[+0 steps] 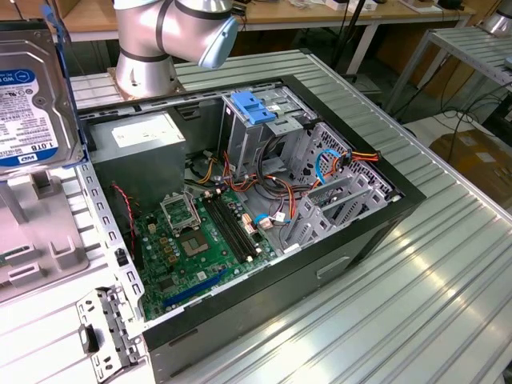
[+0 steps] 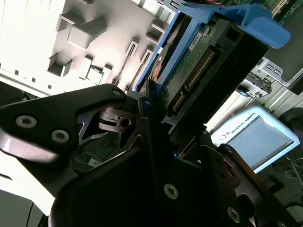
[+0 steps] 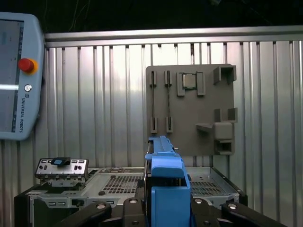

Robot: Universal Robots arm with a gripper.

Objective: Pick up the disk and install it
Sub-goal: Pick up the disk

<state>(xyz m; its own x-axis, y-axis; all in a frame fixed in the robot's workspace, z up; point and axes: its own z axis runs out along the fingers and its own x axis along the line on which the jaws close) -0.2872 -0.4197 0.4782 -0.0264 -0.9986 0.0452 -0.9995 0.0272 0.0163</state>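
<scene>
Hard drive in the robot's grip: the disk [image 1: 30, 96] stands on edge with its label facing the camera at the exterior view's left edge. It is at about ten o'clock from the open computer case [image 1: 280, 308] and directly above a grey holder [image 1: 40, 240]. In the second wrist view the gripper [image 2: 177, 127] clamps its black fingers [image 2: 154, 132] tight on the disk's dark underside, just beside the connector row. Inside the case, a bare blue bracket [image 1: 252, 108] sits at twelve o'clock, a grey power supply [image 1: 140, 140] at ten o'clock and the green circuit board [image 1: 192, 240] at seven o'clock. The robot arm [image 1: 172, 32] rises behind the case.
</scene>
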